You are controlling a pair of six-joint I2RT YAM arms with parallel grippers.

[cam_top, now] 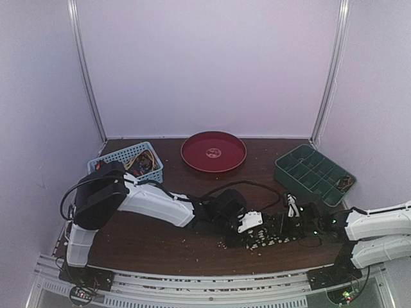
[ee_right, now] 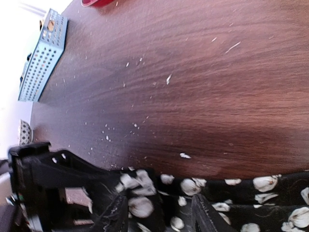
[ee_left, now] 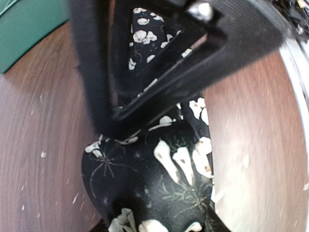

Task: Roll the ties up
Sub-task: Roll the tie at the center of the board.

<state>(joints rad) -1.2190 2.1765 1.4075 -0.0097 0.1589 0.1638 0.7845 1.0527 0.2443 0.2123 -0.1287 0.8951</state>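
One dark tie with a pale flower pattern (cam_top: pixel 264 237) lies in front of the arms on the wooden table (cam_top: pixel 154 240). In the left wrist view its rolled end (ee_left: pixel 159 183) bulges between the jaws of my left gripper (ee_left: pixel 157 225), which is shut on it. My left gripper (cam_top: pixel 247 223) reaches in from the left. My right gripper (cam_top: pixel 292 226) meets it from the right and shows as a black frame (ee_left: pixel 193 58) over the tie. In the right wrist view the tie (ee_right: pixel 251 193) runs off to the right, and my right gripper (ee_right: pixel 159 215) straddles the rolled end, open, with a gap on one side.
A blue basket (cam_top: pixel 128 160) holding other items stands at the back left. A red round plate (cam_top: pixel 214 152) sits at the back middle. A green compartment tray (cam_top: pixel 313 173) is at the back right. Pale crumbs (ee_right: pixel 169 79) are scattered on the wood.
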